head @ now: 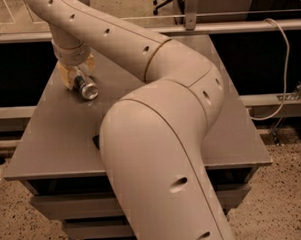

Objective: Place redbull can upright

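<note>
Silver-ended redbull can: tilted, at the table's far-left corner.
Hand: I see it closing around the can.

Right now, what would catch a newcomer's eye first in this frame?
The big cream arm fills the foreground, bending across the grey table. At the table's far left corner in the view, the gripper is closing around the redbull can, tilted with a shiny silver end toward the camera.

no readable text, seemingly none on redbull can by the hand
</note>
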`<state>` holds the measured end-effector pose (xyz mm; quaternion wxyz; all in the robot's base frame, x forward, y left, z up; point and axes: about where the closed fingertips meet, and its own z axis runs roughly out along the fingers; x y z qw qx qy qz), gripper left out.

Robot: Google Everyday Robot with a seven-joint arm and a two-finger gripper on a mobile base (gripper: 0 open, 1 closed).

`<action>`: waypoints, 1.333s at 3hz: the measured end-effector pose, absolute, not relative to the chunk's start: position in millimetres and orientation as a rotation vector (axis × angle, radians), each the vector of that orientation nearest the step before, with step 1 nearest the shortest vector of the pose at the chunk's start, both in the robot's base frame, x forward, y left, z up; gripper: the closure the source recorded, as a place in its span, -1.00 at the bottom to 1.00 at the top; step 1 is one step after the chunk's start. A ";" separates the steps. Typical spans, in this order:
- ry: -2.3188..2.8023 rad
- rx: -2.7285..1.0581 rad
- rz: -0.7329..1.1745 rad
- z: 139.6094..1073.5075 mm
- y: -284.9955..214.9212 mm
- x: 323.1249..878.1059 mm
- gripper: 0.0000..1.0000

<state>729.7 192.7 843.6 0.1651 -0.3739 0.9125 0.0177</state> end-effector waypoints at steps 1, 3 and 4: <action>2.576 -1.034 0.041 861.5 186.4 737.9 0.28; 2.334 -1.041 0.179 944.6 161.3 731.4 1.00; 2.149 -1.122 0.343 964.9 152.2 700.1 1.00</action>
